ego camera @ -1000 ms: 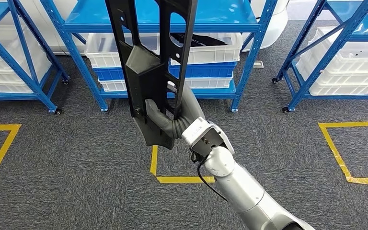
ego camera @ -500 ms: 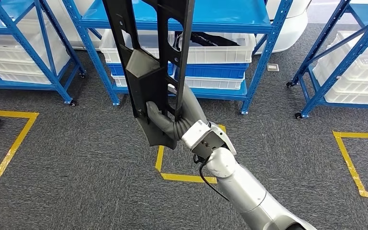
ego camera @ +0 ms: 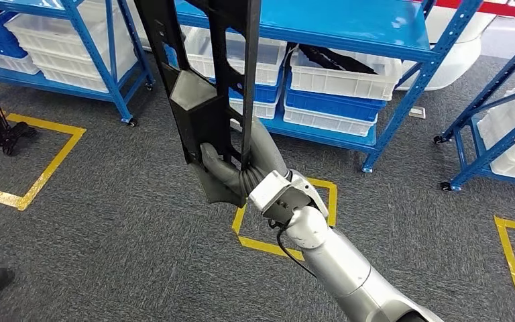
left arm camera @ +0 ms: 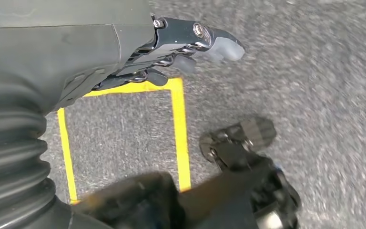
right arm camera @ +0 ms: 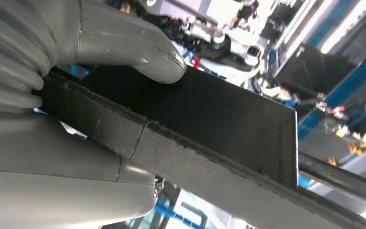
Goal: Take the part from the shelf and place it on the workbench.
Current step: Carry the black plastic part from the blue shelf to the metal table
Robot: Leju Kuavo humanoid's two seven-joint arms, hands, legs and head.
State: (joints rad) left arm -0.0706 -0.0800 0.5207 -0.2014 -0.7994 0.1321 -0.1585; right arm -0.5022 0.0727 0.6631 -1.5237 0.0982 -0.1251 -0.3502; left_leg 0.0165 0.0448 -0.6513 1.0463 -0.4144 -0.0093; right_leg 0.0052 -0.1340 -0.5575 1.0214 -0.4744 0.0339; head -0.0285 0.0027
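Part: the long black part (ego camera: pixel 204 100) is standing nearly upright in front of the robot, its long axis running from the low end near the right hand up past the top of the head view, leaning slightly to the left.
Right hand: the right hand (ego camera: pixel 231 168) is gripping the part near its low end, thumb (right arm camera: pixel 138 45) pressing on one flat face and the palm on the other.
Left hand: the left hand (left arm camera: pixel 171 47) is hanging over the grey carpet (left arm camera: pixel 314 71), holding nothing, fingers slightly curled and apart.
Surroundings: blue shelves (ego camera: pixel 349 30) with white bins (ego camera: pixel 345 77) are standing on the far side; yellow tape (ego camera: pixel 261 245) is marking squares on the carpet.
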